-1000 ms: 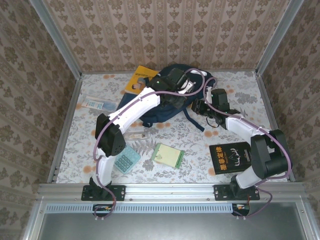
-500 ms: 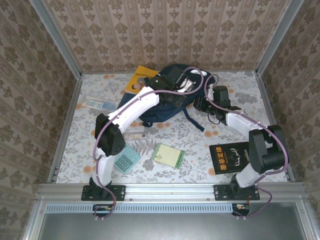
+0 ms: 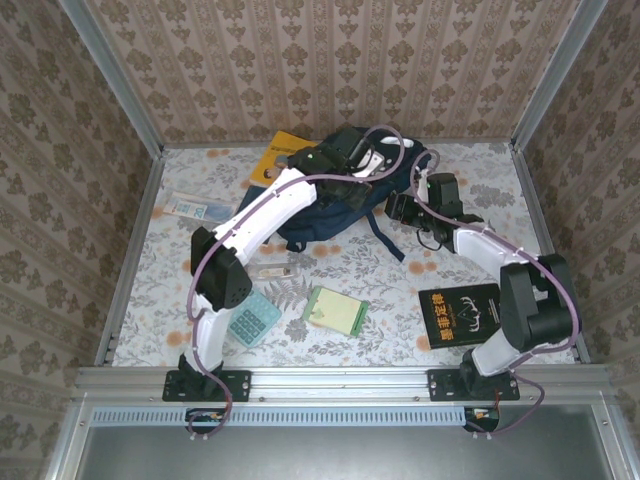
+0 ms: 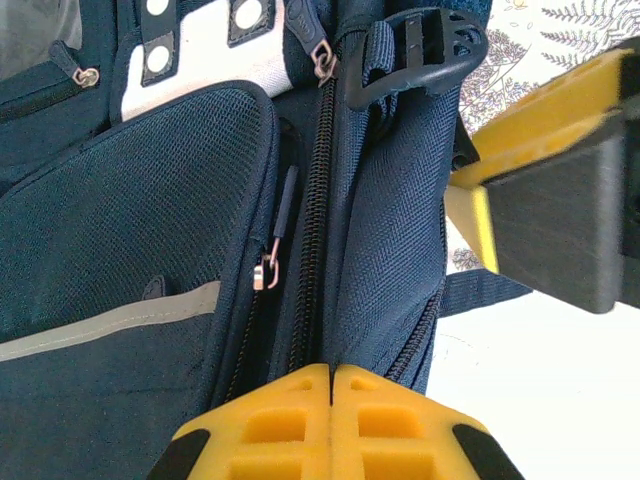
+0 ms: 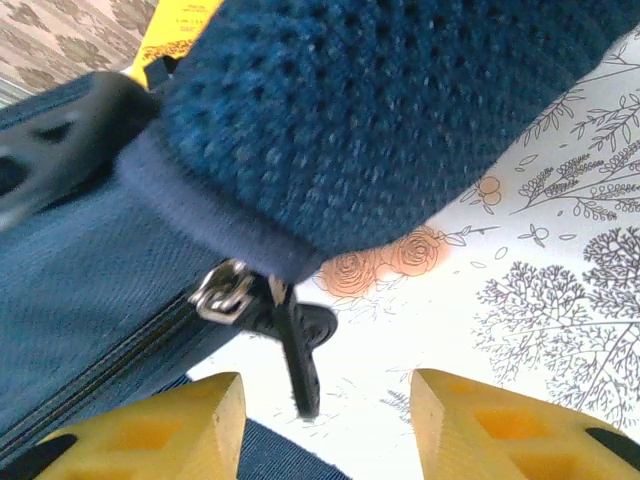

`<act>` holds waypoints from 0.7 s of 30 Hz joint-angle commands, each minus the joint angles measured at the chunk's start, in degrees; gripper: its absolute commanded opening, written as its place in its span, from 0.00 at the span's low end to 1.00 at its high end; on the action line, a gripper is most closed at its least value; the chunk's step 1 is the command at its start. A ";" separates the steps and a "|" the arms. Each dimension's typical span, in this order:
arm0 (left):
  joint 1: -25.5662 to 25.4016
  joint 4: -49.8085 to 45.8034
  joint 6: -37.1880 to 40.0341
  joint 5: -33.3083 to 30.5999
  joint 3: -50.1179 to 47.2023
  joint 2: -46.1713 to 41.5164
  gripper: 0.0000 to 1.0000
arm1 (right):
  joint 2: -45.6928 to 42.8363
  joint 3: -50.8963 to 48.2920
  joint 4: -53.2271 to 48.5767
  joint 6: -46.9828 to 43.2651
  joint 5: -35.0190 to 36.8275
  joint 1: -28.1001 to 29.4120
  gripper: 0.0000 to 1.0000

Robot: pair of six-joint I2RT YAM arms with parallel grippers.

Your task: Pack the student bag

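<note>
The large fabric student bag [image 4: 150, 200] is dark navy with white patching. The table [image 5: 560, 250] shows grey-and-orange florals on white.

Overhead plus wrist close-ups (shared bag [image 3: 340, 215])

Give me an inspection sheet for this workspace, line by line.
Surface: floral tablecloth, flat, no spills seen.
Job's things: student bag lying at the back, zip shut where the left wrist view shows it.
Clutter: orange book, black book, green notepad, calculator, all outside the bag.
Grippers: left gripper shut against the bag's zip seam; right gripper open, a zipper pull hanging between its fingers.
Cables: purple cables along both arms, one looping over the bag.
Surroundings: patterned walls, metal rail in front.
</note>
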 commanded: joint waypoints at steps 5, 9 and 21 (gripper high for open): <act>0.91 -0.21 -1.63 2.73 5.05 0.58 0.00 | -5.34 -3.44 8.00 3.44 -7.21 -0.16 0.44; 1.46 -0.81 -1.82 3.31 6.27 0.89 0.00 | -4.23 -1.12 7.35 4.57 -9.06 -0.07 0.44; 1.67 -0.96 -2.08 4.10 6.65 0.58 0.00 | 0.48 2.67 3.88 -1.17 -4.42 -0.16 0.42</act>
